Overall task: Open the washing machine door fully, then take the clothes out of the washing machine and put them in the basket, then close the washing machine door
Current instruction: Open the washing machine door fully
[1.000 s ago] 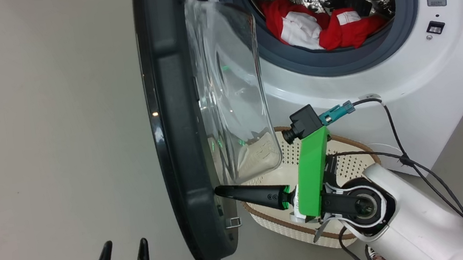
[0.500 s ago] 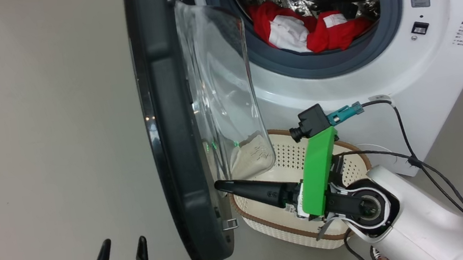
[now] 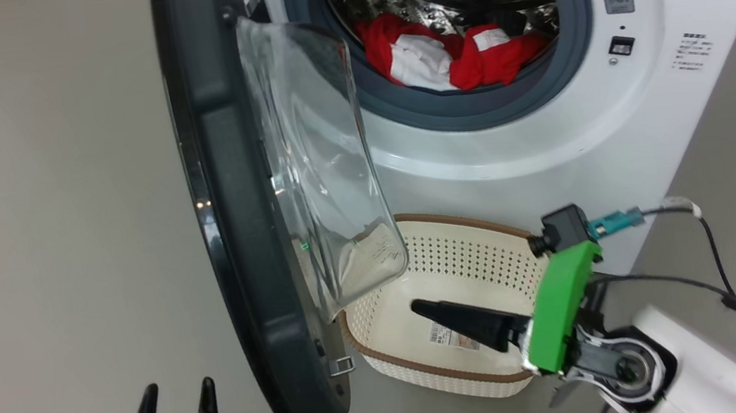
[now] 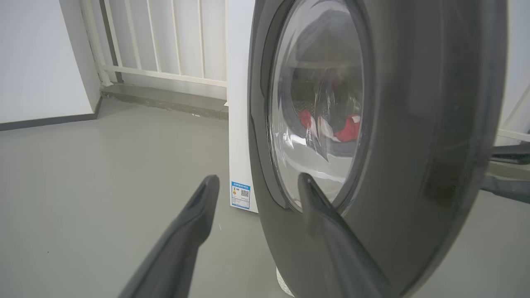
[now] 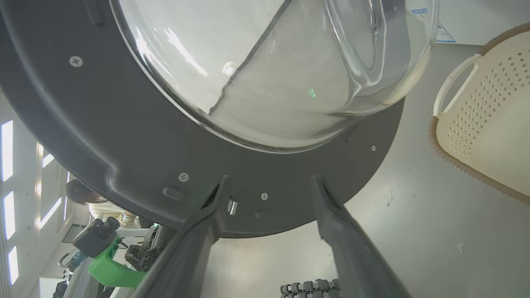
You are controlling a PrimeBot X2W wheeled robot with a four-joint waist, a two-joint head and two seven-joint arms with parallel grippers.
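The washing machine (image 3: 613,124) stands with its door (image 3: 232,203) swung out edge-on, glass bulge toward the drum. Red and white clothes (image 3: 448,57) lie in the drum's mouth, and show through the door glass (image 4: 327,126). The cream basket (image 3: 446,260) sits on the floor below the opening with only a label in it. My right gripper (image 3: 420,307) hovers over the basket, a short way off the door's inner rim (image 5: 136,145); its fingers (image 5: 223,194) stand apart, holding nothing (image 5: 270,180). My left gripper (image 3: 172,396) is open at the door's outer side (image 4: 257,179).
Grey floor (image 3: 41,207) stretches left of the door. Black cables (image 3: 729,301) trail from my right forearm beside the machine's corner. A white railing (image 4: 165,41) and wall stand behind the machine. A person (image 5: 95,203) shows past the door's edge.
My right gripper has come open and drawn back from the door's inner rim to over the basket. The head camera has shifted, so the whole scene sits further left.
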